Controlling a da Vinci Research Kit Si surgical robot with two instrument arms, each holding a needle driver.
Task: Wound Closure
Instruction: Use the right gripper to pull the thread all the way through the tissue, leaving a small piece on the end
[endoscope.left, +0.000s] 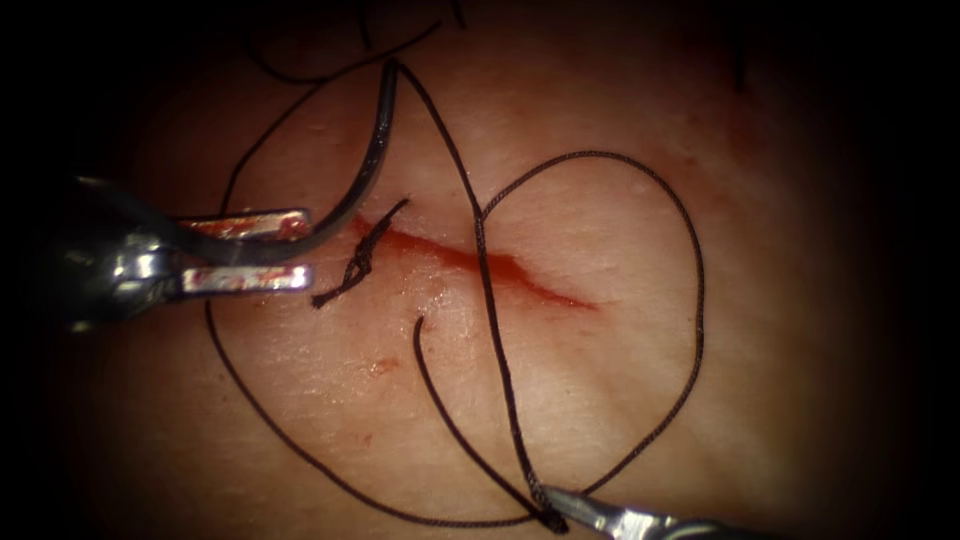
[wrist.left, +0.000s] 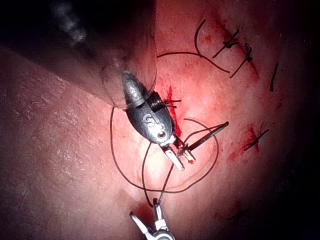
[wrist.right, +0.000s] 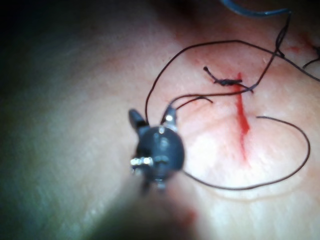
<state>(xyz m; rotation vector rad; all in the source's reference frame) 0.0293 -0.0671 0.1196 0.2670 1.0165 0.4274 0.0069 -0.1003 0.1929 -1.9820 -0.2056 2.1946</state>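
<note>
Now, your holds:
Left tool (endoscope.left: 300, 250): jaws clamped on needle (endoscope.left: 372, 160) mid-curve, clear of tissue (endoscope.left: 300, 400).
Right tool (endoscope.left: 560, 512): jaws open, with thread (endoscope.left: 495, 320) around one jaw.

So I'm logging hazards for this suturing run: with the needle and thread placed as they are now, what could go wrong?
The left tool holds the needle around mid-curve, out of the tissue; the free ends might swing or twist in the grip.

The right tool is open, with one jaw at the thread, which lies in wide loops across the cut; a pull could snag or tangle them.

The thread also passes close to the finished knot, which might catch it.
</note>
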